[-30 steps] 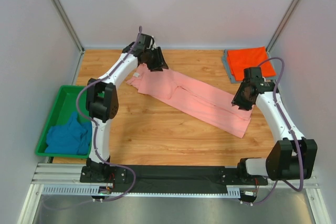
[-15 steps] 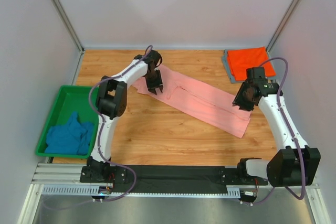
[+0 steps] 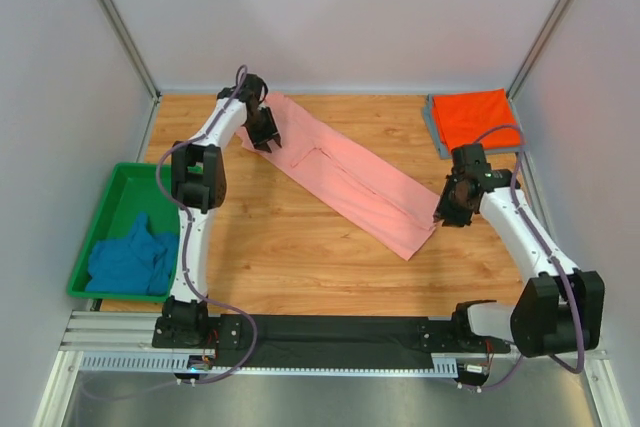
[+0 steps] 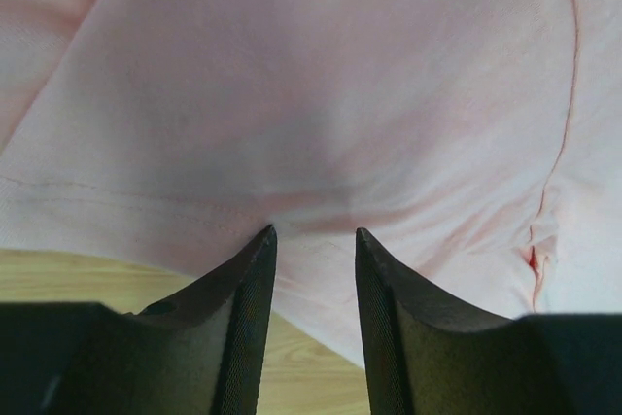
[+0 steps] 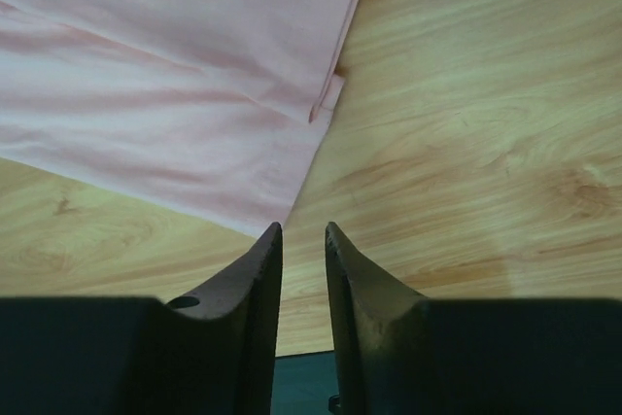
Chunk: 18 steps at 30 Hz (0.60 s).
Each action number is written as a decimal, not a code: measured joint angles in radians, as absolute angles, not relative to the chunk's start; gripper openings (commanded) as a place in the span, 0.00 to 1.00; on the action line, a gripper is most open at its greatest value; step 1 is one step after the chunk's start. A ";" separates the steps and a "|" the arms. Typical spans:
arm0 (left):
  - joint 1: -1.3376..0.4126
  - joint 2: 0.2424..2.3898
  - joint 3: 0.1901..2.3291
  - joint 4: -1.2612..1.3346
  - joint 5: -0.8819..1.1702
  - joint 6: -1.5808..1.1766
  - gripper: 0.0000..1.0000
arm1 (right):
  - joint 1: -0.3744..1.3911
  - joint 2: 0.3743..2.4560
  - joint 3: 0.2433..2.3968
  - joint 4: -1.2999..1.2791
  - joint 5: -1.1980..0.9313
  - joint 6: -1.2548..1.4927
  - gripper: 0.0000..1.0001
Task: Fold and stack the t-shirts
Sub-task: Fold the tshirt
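Observation:
The salmon-pink t-shirt (image 3: 350,177) lies as a long folded strip running diagonally from far left to near right. My left gripper (image 3: 268,142) is part open on its far left end; in the left wrist view the cloth (image 4: 311,75) bunches between the tips (image 4: 313,230). My right gripper (image 3: 441,215) is closing and empty, low over the wood at the strip's near right corner. In the right wrist view that corner (image 5: 165,65) ends at my tips (image 5: 303,225). The orange-red t-shirt (image 3: 478,117) lies folded on the grey one (image 3: 432,129). The teal-blue one (image 3: 130,262) is crumpled in the bin.
A green plastic bin (image 3: 110,182) stands at the left edge of the wooden table (image 3: 290,257). The folded stack sits in the far right corner. White walls and metal posts close in the table on three sides.
My left gripper has moved toward the far left with the pink t-shirt's end. The whole strip slid left and turned steeper. My right gripper shifted slightly nearer and left, now at the strip's corner.

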State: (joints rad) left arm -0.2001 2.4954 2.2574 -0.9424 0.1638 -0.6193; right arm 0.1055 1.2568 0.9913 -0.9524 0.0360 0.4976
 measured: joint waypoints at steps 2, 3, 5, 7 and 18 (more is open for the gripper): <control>-0.188 2.454 2.172 -0.879 0.202 -0.620 0.46 | 0.156 1.282 0.945 -0.938 0.031 0.499 0.22; -0.188 2.427 2.123 -0.850 0.222 -0.620 0.46 | 0.184 1.296 0.927 -0.930 0.028 0.501 0.20; -0.198 2.373 2.045 -0.826 0.263 -0.619 0.46 | 0.239 1.316 0.900 -0.912 0.027 0.506 0.20; -0.213 2.328 2.005 -0.817 0.294 -0.616 0.46 | 0.301 1.327 0.885 -0.896 0.028 0.516 0.19; -0.321 1.993 1.784 -0.736 0.361 -0.590 0.46 | 0.387 1.378 0.720 -0.681 0.071 0.532 0.17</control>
State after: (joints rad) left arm -0.3214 1.9930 1.7844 -0.7357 0.3614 -0.5900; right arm 0.3870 1.3777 0.7204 -0.6811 0.0708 0.5323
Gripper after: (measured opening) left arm 0.463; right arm 0.167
